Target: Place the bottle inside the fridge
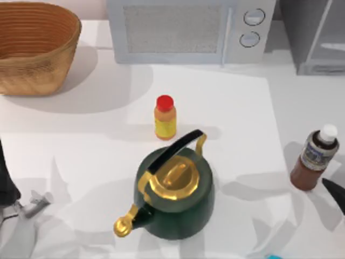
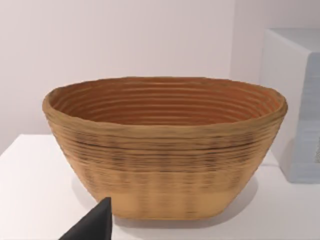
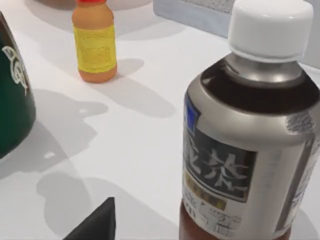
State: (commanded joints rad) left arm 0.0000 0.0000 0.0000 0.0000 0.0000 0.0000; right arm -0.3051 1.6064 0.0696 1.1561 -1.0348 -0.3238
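Jaws on the right gripper [image 1: 335, 193]: can't tell if apart or together, just a dark tip poking in. Sitting right beside the bottle [image 1: 315, 158], upright on the tabletop [image 1: 81, 140]'s right edge. Fridge [image 1: 315, 38] farther back, same side. Left gripper [image 1: 8, 197] parked far left.

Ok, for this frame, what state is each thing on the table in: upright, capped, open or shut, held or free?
bottle: upright, white cap on, free, at the table's right edge.
orange bottle: upright, red cap on, free.
kettle: upright, lid on, handle up.
basket: upright, nothing visible inside.
microwave: door shut.
fridge: partly in view, cannot tell.
right claw: beside the bottle, not holding it.
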